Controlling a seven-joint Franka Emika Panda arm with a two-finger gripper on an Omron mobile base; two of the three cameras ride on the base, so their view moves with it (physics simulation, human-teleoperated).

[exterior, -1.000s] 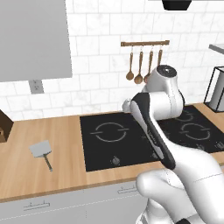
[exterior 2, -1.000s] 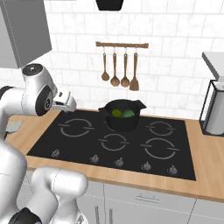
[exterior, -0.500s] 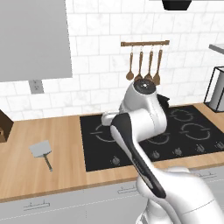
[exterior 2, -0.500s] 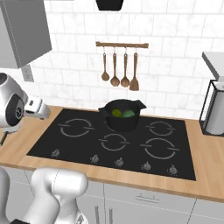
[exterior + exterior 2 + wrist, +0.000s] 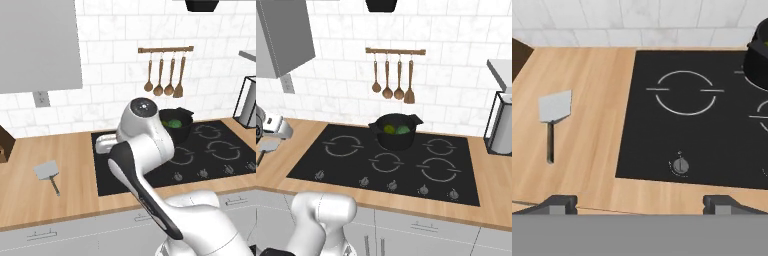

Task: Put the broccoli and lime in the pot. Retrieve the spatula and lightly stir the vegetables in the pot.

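The black pot (image 5: 396,135) stands on the hob's rear middle burner, with the yellow-green lime (image 5: 389,129) and the dark-green broccoli (image 5: 402,130) lying inside it. On the wooden counter left of the hob lies the spatula (image 5: 47,171), its flat grey blade (image 5: 555,106) pointing toward the wall and its thin handle toward the counter's front. My gripper (image 5: 641,204) is open and holds nothing; its tips stand wide apart above the counter's front edge, to the right of the spatula. From the left base view, the hand (image 5: 103,144) hovers over the hob's left edge.
Brown wooden spoons and a turner (image 5: 398,80) hang from a rail on the tiled wall behind the pot. The black hob (image 5: 682,130) has knobs along its front. A dark brown block (image 5: 4,144) sits far left, and a wire-framed appliance (image 5: 501,125) far right.
The arm has swung left from above the hob toward the counter where the spatula lies. Gripper stays open. Pot, vegetables and spatula have not moved.
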